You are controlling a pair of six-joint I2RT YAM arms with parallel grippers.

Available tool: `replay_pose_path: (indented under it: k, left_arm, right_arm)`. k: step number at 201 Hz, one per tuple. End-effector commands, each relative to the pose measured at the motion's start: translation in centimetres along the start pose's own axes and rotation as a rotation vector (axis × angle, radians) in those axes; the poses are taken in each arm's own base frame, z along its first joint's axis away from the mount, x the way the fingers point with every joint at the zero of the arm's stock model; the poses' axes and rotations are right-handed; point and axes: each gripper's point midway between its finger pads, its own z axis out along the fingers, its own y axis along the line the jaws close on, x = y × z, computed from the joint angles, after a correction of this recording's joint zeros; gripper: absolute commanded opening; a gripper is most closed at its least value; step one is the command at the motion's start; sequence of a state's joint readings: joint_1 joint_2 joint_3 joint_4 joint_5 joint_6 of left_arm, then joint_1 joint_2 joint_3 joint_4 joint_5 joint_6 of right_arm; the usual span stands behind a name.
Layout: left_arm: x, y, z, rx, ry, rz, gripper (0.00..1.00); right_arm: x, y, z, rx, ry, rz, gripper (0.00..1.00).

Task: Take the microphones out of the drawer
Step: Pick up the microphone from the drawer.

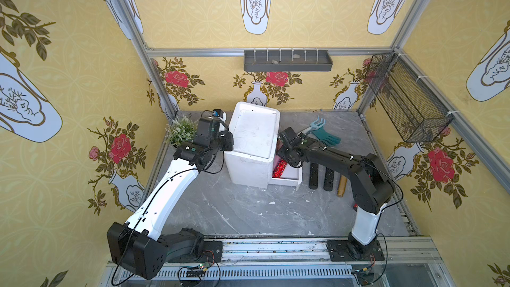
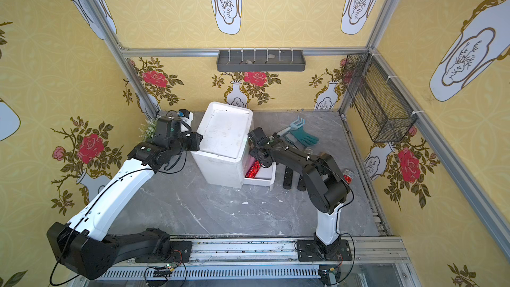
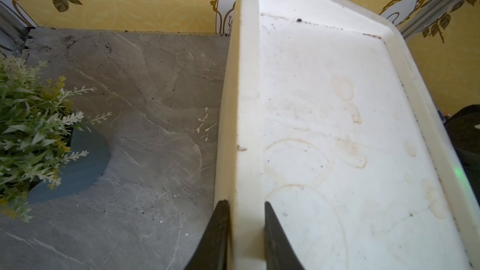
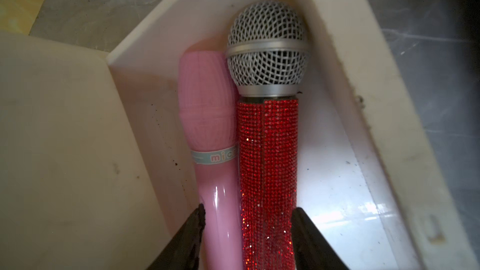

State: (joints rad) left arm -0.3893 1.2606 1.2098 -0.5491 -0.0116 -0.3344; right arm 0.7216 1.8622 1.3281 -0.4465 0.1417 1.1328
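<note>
Lying in drawer (image 4: 335, 198): one red microphone (image 4: 267, 164) | one pink microphone (image 4: 207, 115) | cabinet (image 1: 254, 131): one

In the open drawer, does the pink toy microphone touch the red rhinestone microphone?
Touching. The right wrist view shows the pink toy microphone lying side by side against the red rhinestone microphone, with no gap visible between their bodies.

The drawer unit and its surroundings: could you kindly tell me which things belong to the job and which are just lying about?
Job: drawer, red microphone, pink microphone, white cabinet, left claw shut on its rim, right claw astride both microphones.
Lying about: potted plant, teal glove, blue hand rake, two black bars, brass tube.
</note>
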Motion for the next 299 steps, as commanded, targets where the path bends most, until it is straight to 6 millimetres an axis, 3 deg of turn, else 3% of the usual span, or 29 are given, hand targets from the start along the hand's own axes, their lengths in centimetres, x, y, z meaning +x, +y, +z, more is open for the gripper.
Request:
replay_pose_path:
  k: [1, 153, 217, 299]
  left_arm:
    - [2.7, -0.7, 0.8, 0.05, 0.103, -0.021, 0.0]
    - [2.7, -0.7, 0.8, 0.048, 0.105, -0.023, 0.0]
    - [2.6, -0.6, 0.9, 0.043, 0.113, -0.022, 0.0]
    - [2.9, -0.3, 0.8, 0.021, 0.131, -0.018, 0.0]
  right_arm:
    - [0.3, -0.7, 0.6, 0.032, 0.002, 0.014, 0.56]
    - [1.4, -2.2, 3.5, 0.096, 0.04, 0.01, 0.52]
    - [0.2, -1.3, 2.2, 0.052, -0.013, -0.009, 0.34]
    - [-1.5, 0.4, -0.4, -0.024, -0.082, -0.053, 0.27]
